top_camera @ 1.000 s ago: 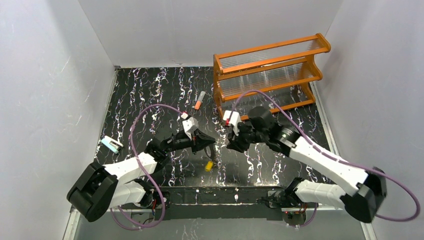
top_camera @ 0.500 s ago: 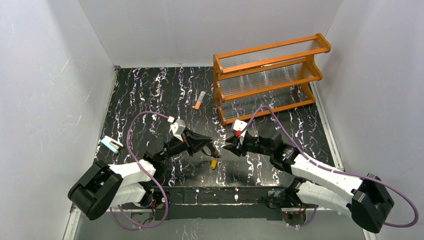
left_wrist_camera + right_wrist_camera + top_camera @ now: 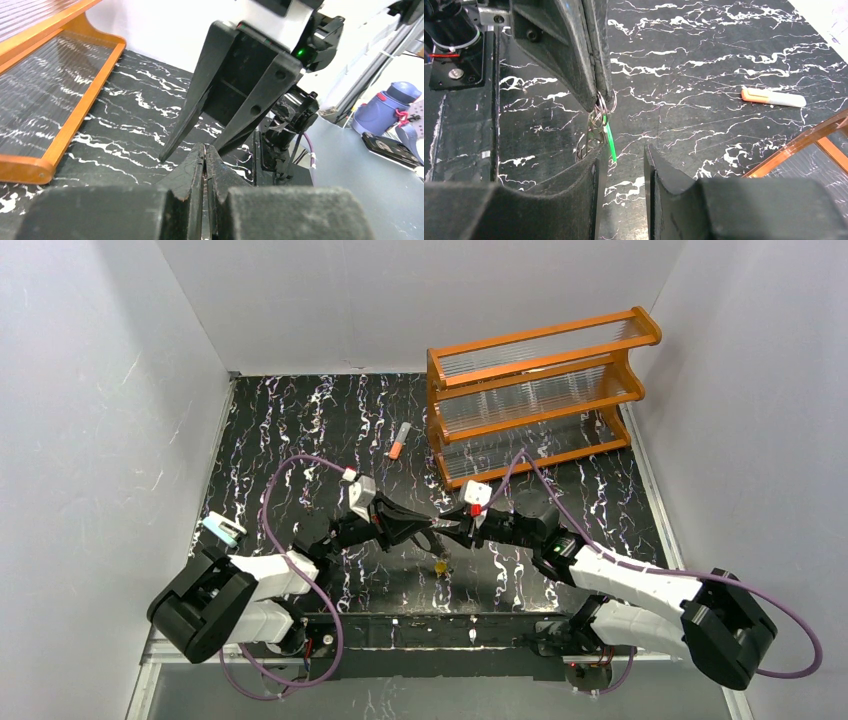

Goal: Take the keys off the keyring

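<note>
Your left gripper [image 3: 597, 101] is pressed together on the keyring [image 3: 595, 125], pinching the metal loops at its very tip so that they hang below it, over the near middle of the table [image 3: 300, 430]. The green key [image 3: 610, 142] dangles from those loops, slanting toward 5 o'clock in the right wrist view. Your right gripper [image 3: 621, 162] has its jaws apart with nothing between them, and the hanging bunch sits just beside its left-hand finger [image 3: 589, 172]. That finger covers the bottom of the loops, so you cannot tell whether it touches them. From above, the two grippers meet nose to nose, and the yellow key [image 3: 441, 564] shows only as a dull yellowish speck at 6 o'clock just under them, too small to make out. In the left wrist view your own closed fingers fill the bottom edge and the right gripper's black fingers block what lies ahead, so the keys are hidden there. Well apart from the grippers, an orange-and-grey stick [image 3: 398, 441] lies at 11 o'clock, an orange rack [image 3: 540, 390] stands at 1 o'clock, and a small blue-and-white thing [image 3: 222, 530] lies at 9 o'clock by the table's left edge.
</note>
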`<move>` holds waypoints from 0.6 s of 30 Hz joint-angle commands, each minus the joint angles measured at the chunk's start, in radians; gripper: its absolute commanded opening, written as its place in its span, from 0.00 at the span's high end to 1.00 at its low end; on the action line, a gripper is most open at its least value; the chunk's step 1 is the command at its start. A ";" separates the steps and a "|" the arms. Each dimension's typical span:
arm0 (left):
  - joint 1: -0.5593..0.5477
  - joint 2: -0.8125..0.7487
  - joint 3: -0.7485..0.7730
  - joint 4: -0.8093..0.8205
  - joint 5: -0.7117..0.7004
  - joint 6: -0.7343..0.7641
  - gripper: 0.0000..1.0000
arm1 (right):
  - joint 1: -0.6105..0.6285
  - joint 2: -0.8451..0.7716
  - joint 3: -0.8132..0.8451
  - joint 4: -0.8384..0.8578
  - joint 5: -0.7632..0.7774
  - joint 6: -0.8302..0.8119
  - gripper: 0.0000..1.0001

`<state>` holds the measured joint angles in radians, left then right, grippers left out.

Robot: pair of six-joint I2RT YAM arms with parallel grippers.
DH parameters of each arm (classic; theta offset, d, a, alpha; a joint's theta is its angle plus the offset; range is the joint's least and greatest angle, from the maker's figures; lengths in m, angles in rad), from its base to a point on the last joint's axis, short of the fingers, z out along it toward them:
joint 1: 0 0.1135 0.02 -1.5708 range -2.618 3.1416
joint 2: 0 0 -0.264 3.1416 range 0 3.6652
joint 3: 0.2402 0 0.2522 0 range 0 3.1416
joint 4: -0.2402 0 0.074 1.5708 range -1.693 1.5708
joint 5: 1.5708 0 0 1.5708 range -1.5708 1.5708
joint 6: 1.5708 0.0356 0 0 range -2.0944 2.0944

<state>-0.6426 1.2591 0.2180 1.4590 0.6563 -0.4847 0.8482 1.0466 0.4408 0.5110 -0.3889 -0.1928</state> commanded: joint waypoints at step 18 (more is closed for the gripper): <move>0.003 0.093 0.076 0.104 0.055 0.006 1.00 | 0.000 0.018 -0.069 0.307 -0.164 0.055 0.59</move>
<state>-0.6430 1.3590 0.2832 1.5139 0.7670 -0.5011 0.8444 1.0855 0.3756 0.7116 -0.4973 -0.1715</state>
